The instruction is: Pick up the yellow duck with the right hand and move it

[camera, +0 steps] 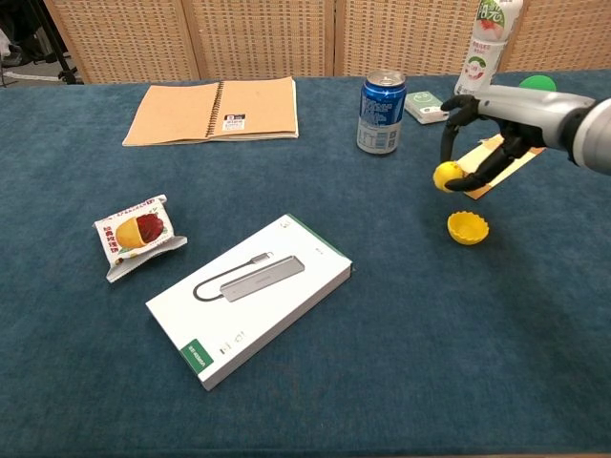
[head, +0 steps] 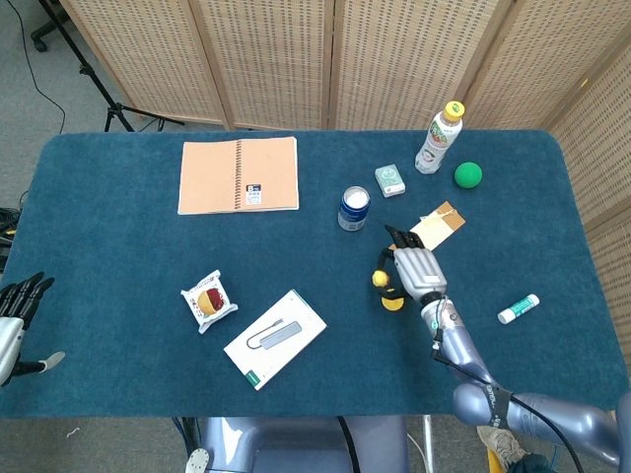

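- The right hand (camera: 492,143) is pinching the yellow duck (camera: 446,176) between its dark fingertips and carrying it clear of the desk (camera: 401,363); a grip at the fingertips is probably chosen because the duck is small and round.
- In the chest view the duck is hanging in the air above the blue cloth, just right of the blue soda can (camera: 382,111) and up-left of a yellow bowl-shaped piece (camera: 468,228) lying on the desk.
- In the head view the duck (head: 380,279) is showing at the left edge of the hand (head: 414,271), with the yellow piece (head: 392,302) just below it.
- The hand is reaching over a tan card (head: 437,225), so the lift is likely keeping the duck from brushing it.
- The left hand (head: 14,313) is idling over the desk's left end, fingers apart and holding nothing, since the task needs only the right.
- The white adapter box (camera: 250,295), snack packet (camera: 136,232) and spiral notebook (camera: 215,108) are lying well apart from the duck, leaving open cloth where it could be set down.
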